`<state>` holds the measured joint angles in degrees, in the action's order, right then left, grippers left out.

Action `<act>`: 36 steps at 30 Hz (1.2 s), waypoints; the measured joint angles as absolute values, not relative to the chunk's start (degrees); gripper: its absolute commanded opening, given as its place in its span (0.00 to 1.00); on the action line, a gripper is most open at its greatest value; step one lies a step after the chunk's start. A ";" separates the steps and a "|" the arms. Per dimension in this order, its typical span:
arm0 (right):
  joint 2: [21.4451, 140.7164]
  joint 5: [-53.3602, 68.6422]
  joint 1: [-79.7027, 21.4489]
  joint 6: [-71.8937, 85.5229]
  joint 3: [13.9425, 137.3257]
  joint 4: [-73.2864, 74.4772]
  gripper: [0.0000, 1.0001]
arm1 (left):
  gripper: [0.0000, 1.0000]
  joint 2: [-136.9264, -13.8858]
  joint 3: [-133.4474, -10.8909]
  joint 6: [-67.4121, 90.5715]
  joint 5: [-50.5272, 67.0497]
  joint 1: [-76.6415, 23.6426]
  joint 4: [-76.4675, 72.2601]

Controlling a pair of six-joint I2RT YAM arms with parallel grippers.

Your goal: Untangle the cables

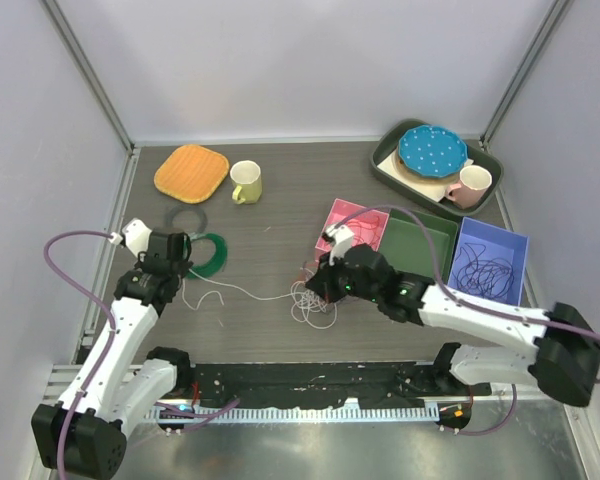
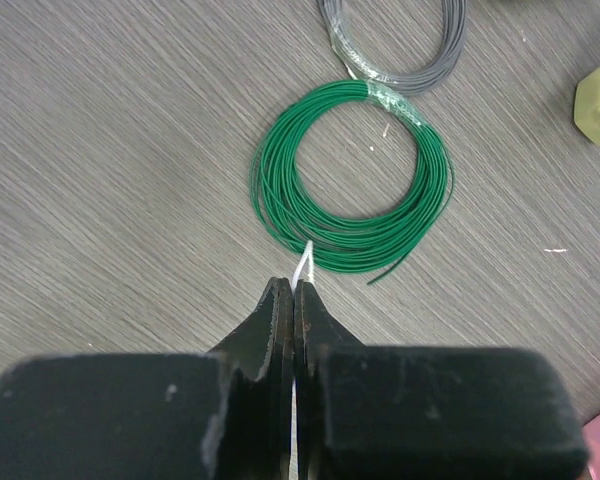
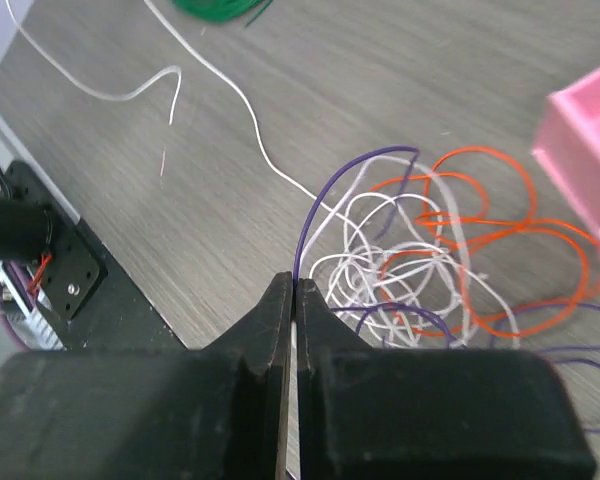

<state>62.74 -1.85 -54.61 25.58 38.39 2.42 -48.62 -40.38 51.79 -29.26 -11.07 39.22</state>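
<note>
The cables (image 1: 312,298) lie closest to the arms' bases, in a loose knot on the worktop (image 1: 270,215), a little right of its middle. White, orange and purple loops cross one another there and share no single direction.

The right pincer (image 3: 294,284) sits at the knot's edge, its fingers pressed together on a purple cable (image 3: 315,205). In the wrist view this cable climbs from the tips and bends rightward over the heap.

One white cable (image 1: 242,289) leaves the knot to the left, its long axis nearly parallel with the worktop's near edge. It runs through the left pincer (image 2: 294,286), which is pinched tight on it. A short white bend pokes past the tips toward a green ring (image 2: 352,178).

The green ring lies flat just beyond the pincer, and a grey ring (image 2: 405,55) meets its far rim.

Right of the knot stand a pink bin (image 1: 342,212), a green bin (image 1: 420,228) and a blue bin (image 1: 495,232). Thin dark loops (image 1: 485,272) lie in the blue one.

Farthest off are a yellow mug (image 1: 246,182) beside an orange pad (image 1: 191,172). A dark tray (image 1: 385,170) in the far right corner carries a blue plate (image 1: 432,150) and a pink mug (image 1: 472,185).
</note>
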 measured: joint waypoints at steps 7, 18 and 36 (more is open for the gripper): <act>76.95 3.42 -57.21 25.71 41.93 -3.22 0.47 | 0.00 -47.86 -39.83 50.96 -28.16 -11.05 39.18; 69.36 -5.10 -57.28 22.31 43.66 2.17 0.57 | 0.00 -47.72 -38.61 50.13 -27.22 -11.05 38.04; 81.45 -19.51 -57.39 7.35 49.08 11.49 0.60 | 0.34 -47.72 -37.50 48.62 -23.86 -10.98 35.42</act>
